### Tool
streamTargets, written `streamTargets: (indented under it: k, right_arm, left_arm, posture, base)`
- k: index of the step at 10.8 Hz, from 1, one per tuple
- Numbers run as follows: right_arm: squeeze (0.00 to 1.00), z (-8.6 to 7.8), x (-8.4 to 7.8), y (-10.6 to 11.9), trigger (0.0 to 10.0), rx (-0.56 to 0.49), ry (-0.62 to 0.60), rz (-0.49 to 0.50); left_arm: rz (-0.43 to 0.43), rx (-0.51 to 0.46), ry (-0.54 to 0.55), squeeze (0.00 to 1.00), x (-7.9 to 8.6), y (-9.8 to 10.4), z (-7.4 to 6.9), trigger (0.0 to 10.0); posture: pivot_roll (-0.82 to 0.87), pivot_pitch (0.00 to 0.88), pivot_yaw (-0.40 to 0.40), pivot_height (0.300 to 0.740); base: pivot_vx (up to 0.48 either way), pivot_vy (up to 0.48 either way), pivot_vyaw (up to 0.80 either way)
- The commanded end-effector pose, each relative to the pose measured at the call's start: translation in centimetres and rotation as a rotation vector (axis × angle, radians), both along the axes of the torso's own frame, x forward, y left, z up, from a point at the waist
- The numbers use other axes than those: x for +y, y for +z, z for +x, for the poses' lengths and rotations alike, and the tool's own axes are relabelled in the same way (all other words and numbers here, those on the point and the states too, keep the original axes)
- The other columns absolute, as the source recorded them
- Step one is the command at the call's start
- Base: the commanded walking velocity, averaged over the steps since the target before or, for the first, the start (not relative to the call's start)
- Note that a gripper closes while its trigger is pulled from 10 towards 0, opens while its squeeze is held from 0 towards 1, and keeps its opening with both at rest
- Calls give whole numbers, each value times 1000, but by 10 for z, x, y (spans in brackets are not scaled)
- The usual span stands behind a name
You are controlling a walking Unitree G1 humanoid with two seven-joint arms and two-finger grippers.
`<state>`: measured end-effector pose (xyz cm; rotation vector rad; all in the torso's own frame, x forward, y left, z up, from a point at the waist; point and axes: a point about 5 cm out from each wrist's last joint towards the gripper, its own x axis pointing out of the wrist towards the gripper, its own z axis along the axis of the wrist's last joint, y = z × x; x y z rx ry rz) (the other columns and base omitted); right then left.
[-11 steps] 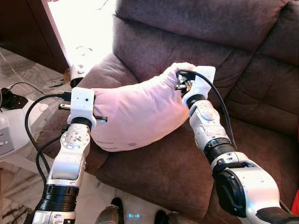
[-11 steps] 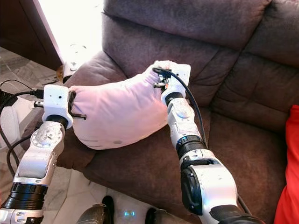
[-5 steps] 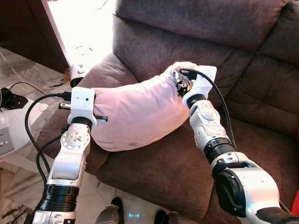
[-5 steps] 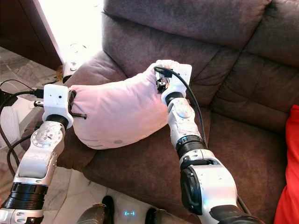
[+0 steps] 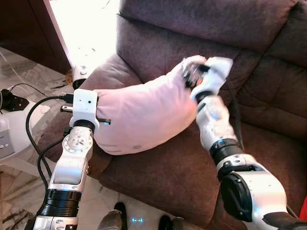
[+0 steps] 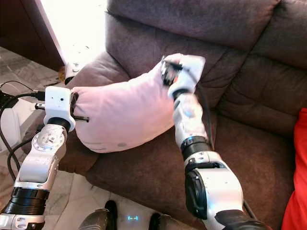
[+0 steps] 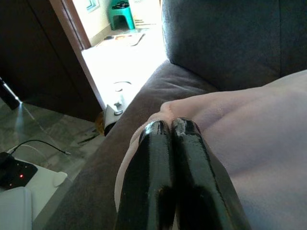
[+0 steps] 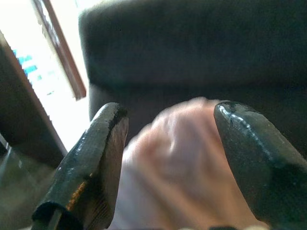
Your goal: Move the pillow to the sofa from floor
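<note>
A wide brown sofa (image 5: 201, 43) takes up most of the scene, covered in soft, napped, suede-like fabric, with a thick back cushion, a rounded armrest and deep seams between its seat sections. On the seat at the armrest end lies the pillow (image 5: 144, 115), pale pink, plump and bean-shaped, its smooth cloth creased where it is pinched; it leans against the armrest and the lower back cushion.

The left gripper (image 7: 172, 129) is at the pillow's armrest-side end, its two black fingers pressed together with a fold of the pink cloth around them, so they look clamped on the pillow's edge. The right gripper (image 8: 168, 143) is at the pillow's upper corner near the back cushion, blurred in the head views; its glossy black fingers (image 8: 91, 163) stand wide apart with the pink corner seen between them, not touching it as far as can be told.

Beside the sofa, the floor (image 5: 24, 72) is polished marble-patterned tile, with a dark wooden wall panel (image 5: 24, 28) and a bright sunlit doorway (image 5: 81, 24) beyond. A small green stool (image 7: 121, 13) stands out past the doorway. A white device (image 5: 9, 139) with black cables (image 5: 36, 110) sits low at the robot's left, and a strip of red cloth (image 6: 295, 172) shows at the far right of the sofa.
</note>
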<state>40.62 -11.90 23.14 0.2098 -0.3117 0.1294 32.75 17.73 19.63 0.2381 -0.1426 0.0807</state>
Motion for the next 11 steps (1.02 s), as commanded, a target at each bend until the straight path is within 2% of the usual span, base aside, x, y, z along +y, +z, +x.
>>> streamTargets:
  k: [1,3,4,5,7,8,10,11]
  right_arm:
    - [0,0,-11,23,10000,-88,-54,31]
    - [0,-2,-26,33,10000,-132,-118,52]
    - [0,-5,-37,26,10000,-120,-159,50]
    - [0,-6,-42,18,10000,-98,-175,42]
    - [0,-11,-47,0,10000,-48,-188,29]
    - [0,-13,-46,-7,10000,-33,-180,17]
    - [0,-14,-45,-11,10000,-22,-179,14]
    - [0,-14,-45,-9,10000,-22,-185,25]
  left_arm:
    - [25,53,29,0,5,-10,0,10000]
    - [7,94,136,0,18,-17,0,10000]
    - [-63,88,241,0,35,-17,-3,10000]
    - [-66,80,276,0,39,-16,-5,10000]
    - [-152,72,451,0,61,-14,-14,10000]
    - [-202,52,443,0,65,-10,-15,10000]
    - [-192,27,426,0,60,-1,-15,10000]
    - [-228,16,456,0,61,1,-16,10000]
  posture:
    - [216,245,-105,740]
    - [212,243,-108,740]
    - [211,242,-112,740]
    - [214,241,-113,740]
    - [219,237,-112,740]
    - [225,235,-110,740]
    - [227,231,-105,740]
    - [226,229,-101,740]
  base:
    - [0,0,0]
    - [0,0,0]
    - [0,0,0]
    - [0,0,0]
    - [0,0,0]
    - [0,0,0]
    - [0,0,0]
    - [0,0,0]
